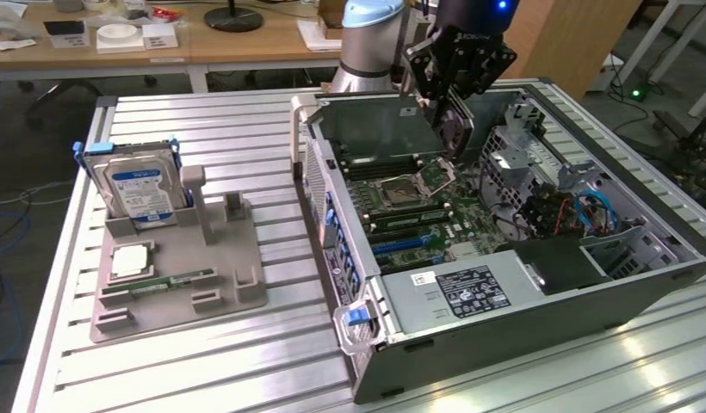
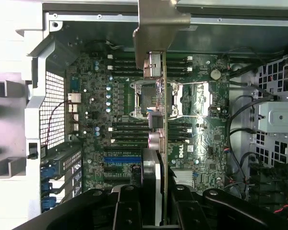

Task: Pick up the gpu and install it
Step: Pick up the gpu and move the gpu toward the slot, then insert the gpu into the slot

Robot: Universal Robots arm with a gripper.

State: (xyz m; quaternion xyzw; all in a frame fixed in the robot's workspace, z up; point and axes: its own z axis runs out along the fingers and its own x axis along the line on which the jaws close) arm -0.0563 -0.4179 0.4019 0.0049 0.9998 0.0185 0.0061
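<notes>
Grey case [image 1: 525,323] holds motherboard [image 1: 451,215]; pincer [image 1: 451,138] grips gpu [image 1: 370,125] above.

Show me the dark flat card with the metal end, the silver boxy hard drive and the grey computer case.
Dark flat gpu card [image 2: 159,26]: wrist view, on its pale metal bracket.
Silver hard drive [image 1: 140,191]: exterior view, on its blue-white label.
Grey computer case [image 1: 503,344]: exterior view, on its outer wall.

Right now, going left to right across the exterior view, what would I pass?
hard drive → gpu, gripped on edge above the open computer case → claw → blue cables
</notes>
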